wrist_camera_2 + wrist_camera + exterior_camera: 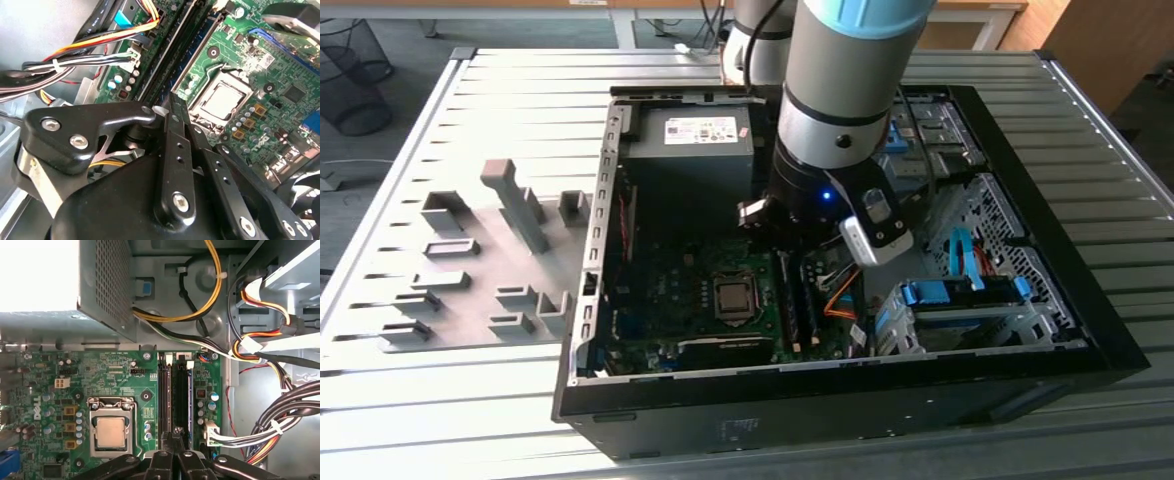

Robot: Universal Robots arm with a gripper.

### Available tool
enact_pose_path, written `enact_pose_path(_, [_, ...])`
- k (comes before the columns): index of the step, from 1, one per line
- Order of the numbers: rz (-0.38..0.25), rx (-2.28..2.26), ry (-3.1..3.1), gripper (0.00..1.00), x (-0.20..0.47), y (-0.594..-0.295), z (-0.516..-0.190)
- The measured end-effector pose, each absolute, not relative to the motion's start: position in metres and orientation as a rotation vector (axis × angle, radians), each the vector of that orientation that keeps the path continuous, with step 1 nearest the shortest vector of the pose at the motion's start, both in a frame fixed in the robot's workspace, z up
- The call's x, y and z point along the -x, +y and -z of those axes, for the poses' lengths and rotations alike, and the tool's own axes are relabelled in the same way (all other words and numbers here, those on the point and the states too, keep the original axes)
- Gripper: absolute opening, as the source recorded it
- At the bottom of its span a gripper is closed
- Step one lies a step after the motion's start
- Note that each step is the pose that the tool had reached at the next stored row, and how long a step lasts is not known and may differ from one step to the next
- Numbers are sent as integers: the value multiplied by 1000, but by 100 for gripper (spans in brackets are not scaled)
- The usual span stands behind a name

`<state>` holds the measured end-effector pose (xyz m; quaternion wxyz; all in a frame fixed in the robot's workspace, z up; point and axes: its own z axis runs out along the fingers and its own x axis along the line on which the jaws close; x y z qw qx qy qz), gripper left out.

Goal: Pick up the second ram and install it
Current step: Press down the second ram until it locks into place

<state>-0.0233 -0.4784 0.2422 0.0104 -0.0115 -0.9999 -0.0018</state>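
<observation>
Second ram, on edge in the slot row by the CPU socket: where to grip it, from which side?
Take the second ram by its long top edge, mid-length, pinching the two flat faces, coming straight down from above. It stands on edge, with neighbouring slots tight on both sides and cables beyond, so no sideways approach looks workable. The gripper sits above that line.

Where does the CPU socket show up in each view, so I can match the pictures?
Exterior view: the CPU socket lies on the exterior view's left of the memory slots.
First wrist view: the CPU socket lies beside the memory slots, on the side away from the cable bundle.
Second wrist view: the CPU socket again lies across the memory slots from the cable bundle.
Shared landmark: the memory slots.
</observation>
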Motion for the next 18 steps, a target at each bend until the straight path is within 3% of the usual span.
enact_pose_path(18, [3, 36, -3120, 11, 23, -479, -218])
